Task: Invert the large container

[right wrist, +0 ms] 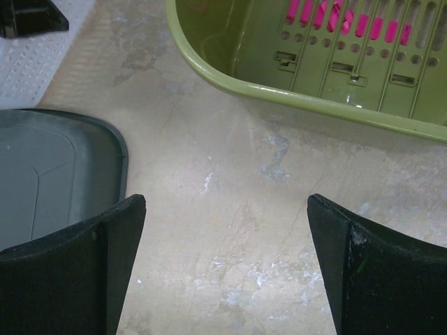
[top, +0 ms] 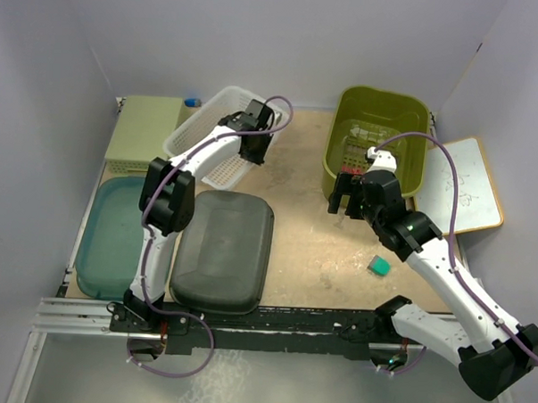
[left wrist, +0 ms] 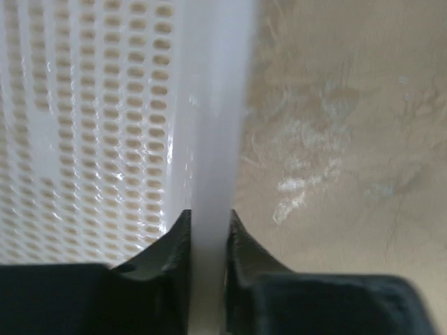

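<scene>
Rim [left wrist: 213, 139] of the white basket [left wrist: 91, 125] sits pinched between left fingers [left wrist: 171, 258]; right fingers [right wrist: 77, 265] stand spread.

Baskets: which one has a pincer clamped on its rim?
The white perforated basket: the left pincer is shut on its rim. The olive-green basket is untouched; the right pincer hangs open just short of it.

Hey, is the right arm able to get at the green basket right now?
Probably yes: the right gripper hangs open just short of the rim of the green basket, only bare table between.
</scene>
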Controlling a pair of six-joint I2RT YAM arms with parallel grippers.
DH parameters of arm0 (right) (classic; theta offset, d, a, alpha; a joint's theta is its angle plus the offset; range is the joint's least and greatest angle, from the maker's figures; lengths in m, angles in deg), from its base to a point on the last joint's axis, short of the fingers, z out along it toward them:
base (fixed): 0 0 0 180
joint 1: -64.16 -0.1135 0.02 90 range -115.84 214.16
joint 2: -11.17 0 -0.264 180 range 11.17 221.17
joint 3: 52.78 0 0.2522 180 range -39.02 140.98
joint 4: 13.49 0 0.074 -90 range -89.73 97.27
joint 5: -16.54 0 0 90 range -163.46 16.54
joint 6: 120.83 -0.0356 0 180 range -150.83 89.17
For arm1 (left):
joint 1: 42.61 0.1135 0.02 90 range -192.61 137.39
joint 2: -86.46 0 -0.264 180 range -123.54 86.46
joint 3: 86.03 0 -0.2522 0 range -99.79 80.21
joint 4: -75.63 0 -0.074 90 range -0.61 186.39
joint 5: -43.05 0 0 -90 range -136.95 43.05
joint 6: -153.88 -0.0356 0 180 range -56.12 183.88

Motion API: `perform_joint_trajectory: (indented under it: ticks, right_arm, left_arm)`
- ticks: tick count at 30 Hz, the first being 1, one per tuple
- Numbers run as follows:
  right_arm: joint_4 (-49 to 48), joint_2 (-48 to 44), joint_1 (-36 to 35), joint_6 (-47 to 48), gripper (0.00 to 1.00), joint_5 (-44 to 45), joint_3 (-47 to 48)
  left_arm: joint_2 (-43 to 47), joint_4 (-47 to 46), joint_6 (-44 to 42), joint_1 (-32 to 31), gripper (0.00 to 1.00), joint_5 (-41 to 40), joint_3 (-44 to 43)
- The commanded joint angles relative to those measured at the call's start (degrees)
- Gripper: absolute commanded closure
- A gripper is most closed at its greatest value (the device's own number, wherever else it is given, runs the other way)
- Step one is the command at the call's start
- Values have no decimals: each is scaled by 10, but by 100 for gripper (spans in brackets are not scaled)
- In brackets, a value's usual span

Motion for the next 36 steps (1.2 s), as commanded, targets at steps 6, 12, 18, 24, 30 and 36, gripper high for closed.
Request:
perform_joint_trajectory:
  ticks: [6,12,18,24,30,36]
  right_arm:
    - [1,-15,-1,-3,0,7,20]
    - [-4,-14,-2,-5,0,1,20]
    - [-7,-14,-1,-4,0,-3,17]
    - [-4,-17,-1,0,0,0,18]
    - [-3,-19,-2,1,0,2,16]
    - [-3,-20,-2,0,0,0,14]
  left_arm:
    - [42,9,97,-2,100,85,-180]
    - [89,-176,297,28,100,241,-172]
    - [128,-806,767,77,100,364,74]
    - [87,-1038,972,90,100,354,144]
    - [69,-1135,1046,119,100,339,241]
    - [62,-1179,1059,145,100,350,324]
